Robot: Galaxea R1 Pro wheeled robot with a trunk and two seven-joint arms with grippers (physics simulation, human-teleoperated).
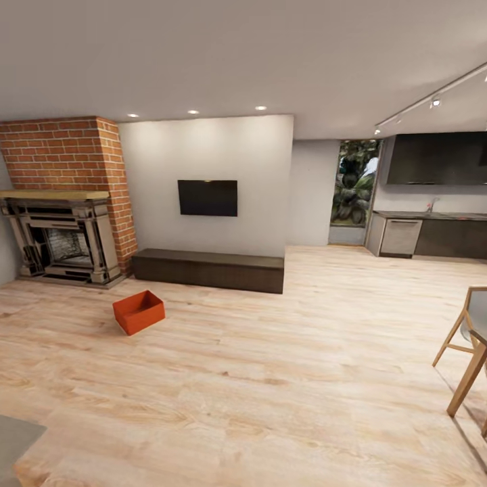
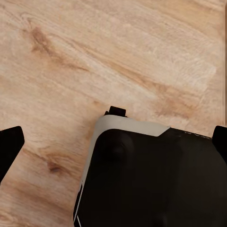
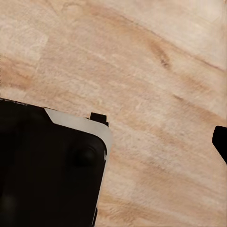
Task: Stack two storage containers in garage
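Note:
One orange-red storage container (image 1: 138, 312) sits on the light wood plank floor of the living room, left of centre and a little in front of the brick fireplace (image 1: 64, 203). It has no lid and looks empty. In the left wrist view my left gripper (image 2: 113, 142) hangs over my own black and white base (image 2: 146, 179), with a black fingertip (image 2: 9, 147) at each side edge, open and holding nothing. My right gripper (image 3: 113, 146) shows one black fingertip (image 3: 220, 142) at the picture's edge, also spread wide over the base and planks.
A wall TV (image 1: 207, 197) hangs above a low dark bench (image 1: 208, 269). A wooden chair (image 1: 465, 352) stands at the right edge. A dark kitchen counter (image 1: 433, 233) lies at the far right. A grey corner (image 1: 17, 439) shows at the bottom left.

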